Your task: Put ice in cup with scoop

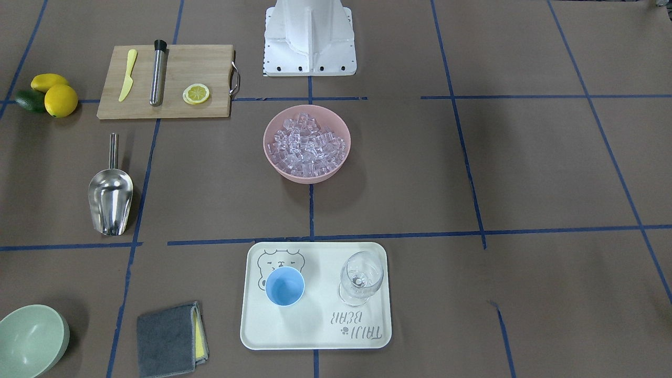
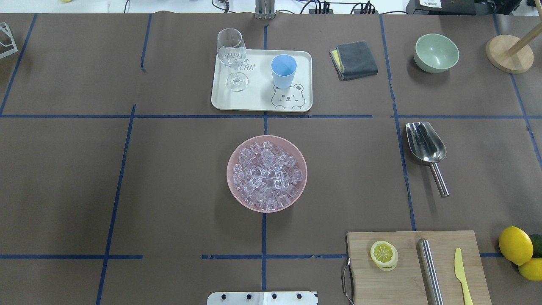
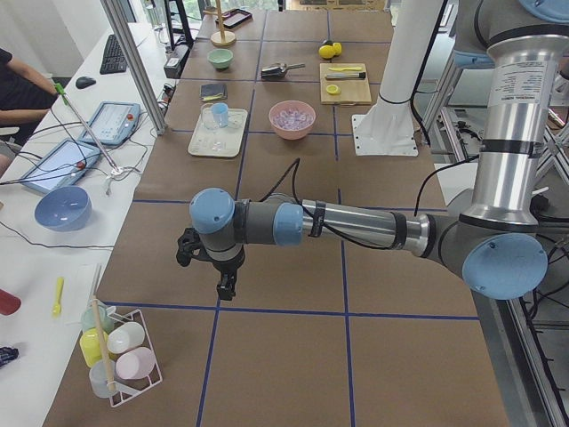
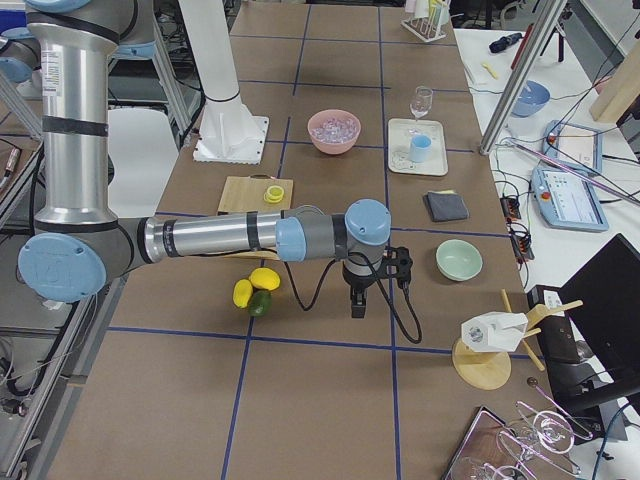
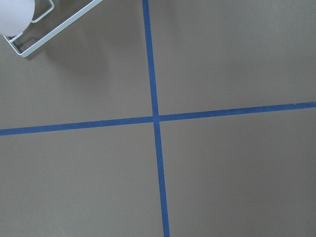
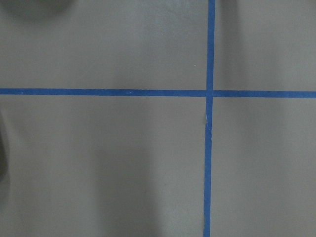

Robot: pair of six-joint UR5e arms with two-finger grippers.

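Note:
The ice [image 2: 266,173] is a heap of clear cubes in a pink bowl [image 2: 233,186] at the table's middle. The light-blue cup [image 2: 283,70] stands upright and empty on a cream tray [image 2: 254,99] at the far side. The steel scoop [image 2: 424,142] lies on the table to the right, handle toward the robot. My left gripper [image 3: 226,291] shows only in the exterior left view, hanging over bare table far from these things; I cannot tell if it is open or shut. My right gripper [image 4: 357,306] shows only in the exterior right view, likewise far off; I cannot tell its state.
A wine glass [image 2: 231,57] stands on the tray beside the cup. A cutting board [image 2: 417,264] holds a lemon slice, a steel rod and a yellow knife. Lemons [image 2: 515,245], a green bowl [image 2: 436,53] and a grey cloth [image 2: 353,59] lie at the right.

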